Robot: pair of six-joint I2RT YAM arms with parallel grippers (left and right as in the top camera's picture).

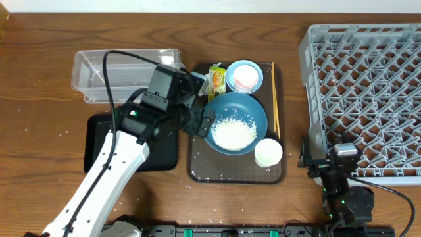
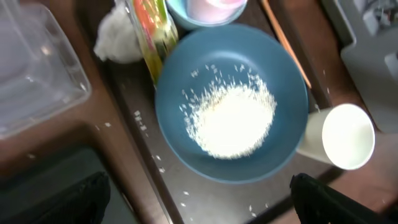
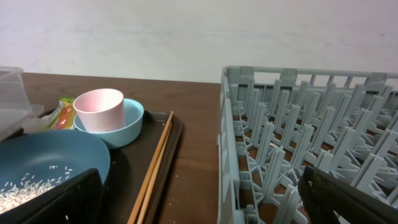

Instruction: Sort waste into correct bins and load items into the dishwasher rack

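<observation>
A large blue bowl [image 1: 235, 123] holding a heap of white rice [image 2: 231, 121] sits on the brown serving tray [image 1: 197, 168]. My left gripper [image 1: 200, 122] hovers open and empty at the bowl's left rim; its fingers [image 2: 199, 208] frame the bowl's near edge. A crumpled white tissue [image 2: 118, 40] and a yellow-green wrapper [image 1: 216, 82] lie at the tray's far left. A small light-blue bowl [image 1: 244, 76] holds a pink cup [image 3: 99, 109]. A white cup [image 1: 268, 153] and chopsticks [image 1: 275, 99] lie on the right of the tray. My right gripper [image 3: 208, 202] is open by the grey rack [image 1: 368, 99].
The clear tub [image 1: 125, 69] stands at the back left. The black tray [image 1: 99, 141] lies in front of it, partly under my left arm. Loose rice grains are scattered on the serving tray and the wooden table [image 1: 39, 99].
</observation>
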